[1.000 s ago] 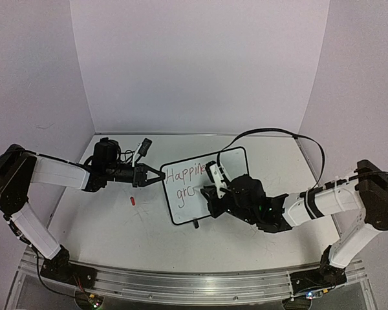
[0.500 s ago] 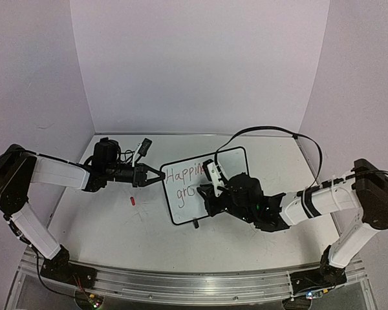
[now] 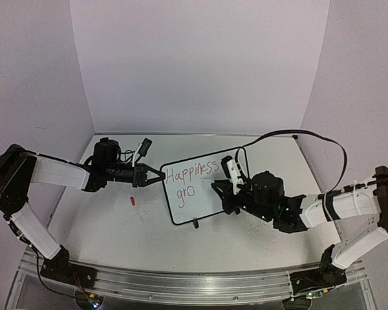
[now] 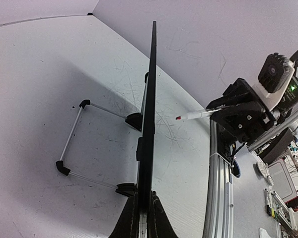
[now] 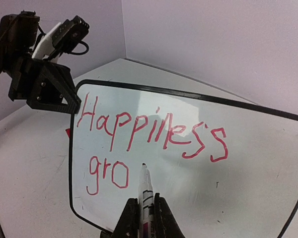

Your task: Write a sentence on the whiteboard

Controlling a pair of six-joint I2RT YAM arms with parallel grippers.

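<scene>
The whiteboard (image 3: 204, 203) stands tilted at mid table. Red lettering (image 3: 191, 175) on it reads "Happiness" with "gro" below, clear in the right wrist view (image 5: 154, 134). My left gripper (image 3: 154, 175) is shut on the board's left edge; the left wrist view shows the board edge-on (image 4: 150, 114) between the fingers (image 4: 144, 218). My right gripper (image 3: 222, 192) is shut on a white marker (image 5: 147, 191), its tip pointing just right of the "o". In the left wrist view the marker (image 4: 193, 115) is a short gap off the board face.
A small red cap (image 3: 132, 200) lies on the table left of the board. The board's wire stand (image 4: 72, 144) sticks out behind it. The back and side walls close in the table. A metal rail (image 3: 181, 284) runs along the near edge.
My right gripper has pulled back to the right, away from the board face, uncovering the end of "Happiness". The left gripper and board have not moved.
</scene>
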